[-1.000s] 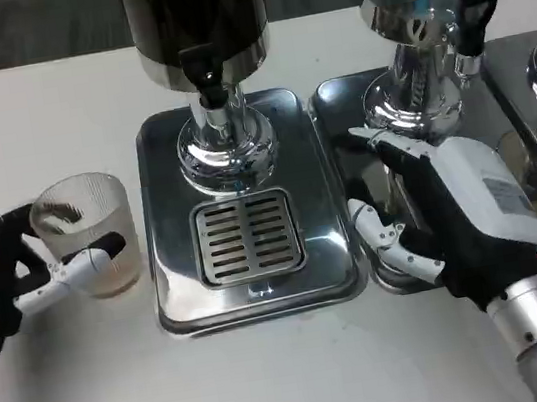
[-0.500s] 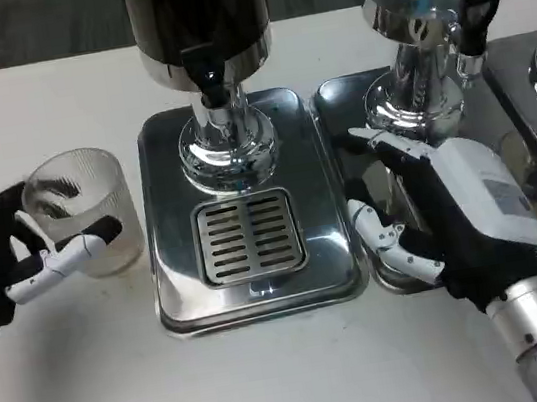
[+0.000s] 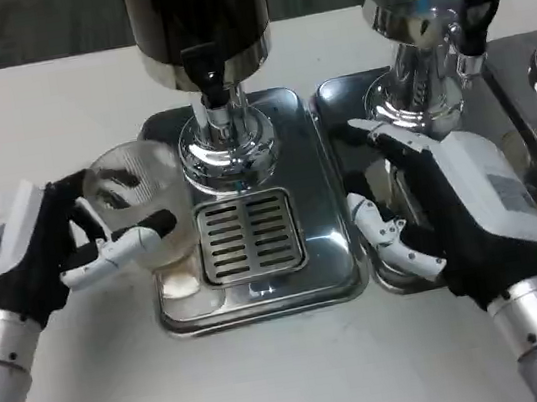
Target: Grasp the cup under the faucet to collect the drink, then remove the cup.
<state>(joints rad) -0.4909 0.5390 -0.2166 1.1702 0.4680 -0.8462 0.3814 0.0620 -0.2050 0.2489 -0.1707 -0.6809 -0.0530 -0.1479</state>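
- The cup (image 3: 140, 205) was held by the left hand (image 3: 44, 257) over the tray's (image 3: 304, 135) left edge.
- The right hand (image 3: 452, 209) was rested, fingers (image 3: 387, 234) spread, holding nothing.

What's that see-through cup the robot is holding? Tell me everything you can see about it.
The cup is a clear tumbler, glass or plastic by its look, with fine vertical ribs and a round open rim. It stands roughly upright, and I cannot tell whether it holds any drink. The left hand grips it, fingers wrapped around its side. It sits over the left edge of the steel drip tray, left of the slotted grate, not yet under the dark dispenser's faucet.
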